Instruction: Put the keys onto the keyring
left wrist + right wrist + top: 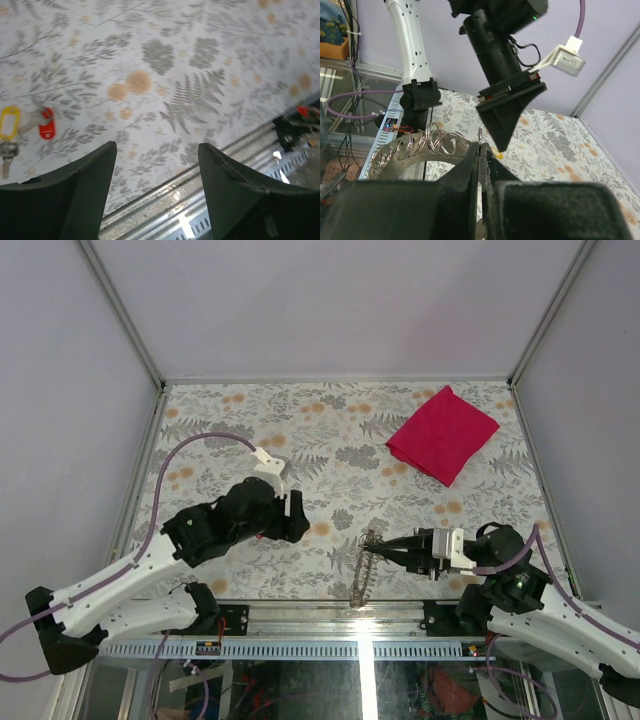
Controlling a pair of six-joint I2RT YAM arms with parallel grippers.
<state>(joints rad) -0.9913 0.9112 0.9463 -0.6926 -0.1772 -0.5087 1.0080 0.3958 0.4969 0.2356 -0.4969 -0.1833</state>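
The spread left claw (157, 147) should go down gently on the red key (46, 129) lying on the counter (200, 75), while the right claw (480, 150) pinches the keyring (432, 142) steady.

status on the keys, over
Left gripper open, empty. Right gripper shut on keyring. Yellow and red keys lying on table, not yet threaded. Red cloth far off, no obstruction.

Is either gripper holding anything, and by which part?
The right gripper is shut on the chain of keyrings, pinching the ring at its end. The left gripper is open, holding nothing.
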